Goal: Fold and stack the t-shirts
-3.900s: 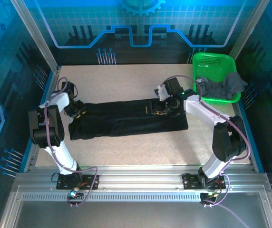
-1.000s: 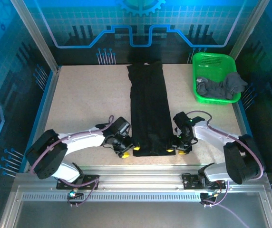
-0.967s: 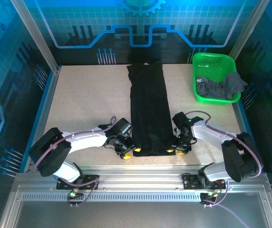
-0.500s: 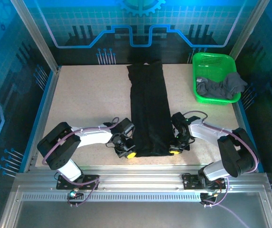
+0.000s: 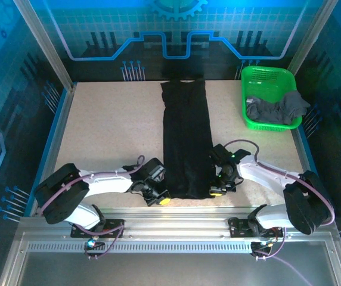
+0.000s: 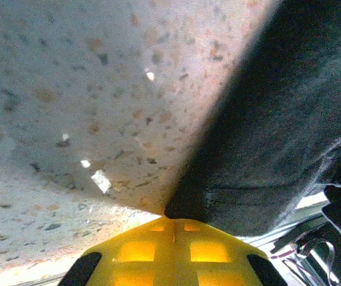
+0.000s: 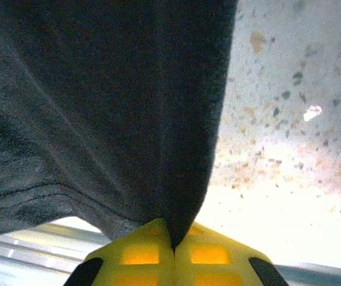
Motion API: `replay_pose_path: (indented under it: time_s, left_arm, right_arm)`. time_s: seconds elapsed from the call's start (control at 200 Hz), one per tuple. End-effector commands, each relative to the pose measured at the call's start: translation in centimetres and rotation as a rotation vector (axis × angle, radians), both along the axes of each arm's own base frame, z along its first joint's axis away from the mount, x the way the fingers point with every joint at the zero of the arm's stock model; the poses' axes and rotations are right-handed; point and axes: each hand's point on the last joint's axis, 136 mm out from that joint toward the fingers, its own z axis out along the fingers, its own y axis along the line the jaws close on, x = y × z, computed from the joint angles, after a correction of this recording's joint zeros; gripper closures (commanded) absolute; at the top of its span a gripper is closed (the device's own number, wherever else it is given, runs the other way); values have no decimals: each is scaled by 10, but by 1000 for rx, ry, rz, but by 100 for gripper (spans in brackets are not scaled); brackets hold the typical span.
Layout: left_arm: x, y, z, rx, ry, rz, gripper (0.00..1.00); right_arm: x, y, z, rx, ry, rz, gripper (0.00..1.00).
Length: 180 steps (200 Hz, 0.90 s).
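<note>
Top view: black t-shirt (image 5: 186, 143) is one long strip, its near corners in the jaws of left gripper (image 5: 160, 198) and right gripper (image 5: 217, 189). The grey t-shirt (image 5: 278, 108) sits well away in the green basket (image 5: 266, 76).

Left wrist: jaws pinched tight on a corner, cloth running up-right.

Right wrist: same deal, clamped on cloth spreading up-left.

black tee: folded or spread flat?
Folded. The black t-shirt lies as a long narrow strip; left gripper and right gripper pinch its near corners.

Left end effector (image 5: 164, 200) and right end effector (image 5: 216, 191) sit low, apparently pinched closed.
</note>
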Motion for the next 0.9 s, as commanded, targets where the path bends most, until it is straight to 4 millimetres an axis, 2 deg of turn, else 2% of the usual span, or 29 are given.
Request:
replay_pose_path:
  time_s: [0.0, 0.1, 0.22, 0.35, 0.385, 0.405, 0.475, 0.525, 0.56, 0.595, 0.63, 0.77, 0.86, 0.895]
  left_arm:
    - [-10, -15, 10, -58, 17, -15, 100]
    - [-1, -16, 21, -64, -30, 9, 100]
    - [17, -11, 48, -39, -124, 36, 100]
    - [46, -4, 81, -48, -234, 103, 100]
    - [55, -2, 88, -61, -255, 125, 100]
    - [60, -2, 92, -69, -268, 132, 100]
    - [74, -1, 101, -83, -280, 142, 100]
    - [76, 4, 97, -51, -241, 130, 100]
    - [69, 11, 89, -1, -174, 121, 100]
    - [60, 15, 79, 40, -102, 103, 87]
    - [52, 15, 71, 60, -60, 71, 78]
    - [24, 12, 46, 92, 54, 34, 56]
    - [13, 12, 36, 122, 100, 11, 52]
    - [12, 12, 33, 130, 105, 10, 50]
  right_arm:
    - [-23, -12, 8, -37, 53, -18, 100]
    - [-21, -13, 19, -34, 34, -26, 100]
    - [-9, -10, 32, -18, 6, -42, 100]
    - [16, -8, 49, -1, -31, -70, 100]
    - [20, -10, 50, -1, -29, -80, 100]
    - [30, -6, 59, 17, -55, -84, 100]
    - [44, -4, 68, 31, -73, -92, 100]
    - [49, -2, 70, 33, -69, -87, 100]
    - [51, -1, 70, 33, -54, -83, 100]
    - [51, 1, 69, 37, -38, -79, 100]
    - [50, 2, 66, 42, -26, -80, 100]
    - [34, -2, 49, 35, 29, -99, 100]
    - [25, -7, 42, 27, 40, -108, 100]
    - [15, -11, 33, 15, 66, -110, 100]
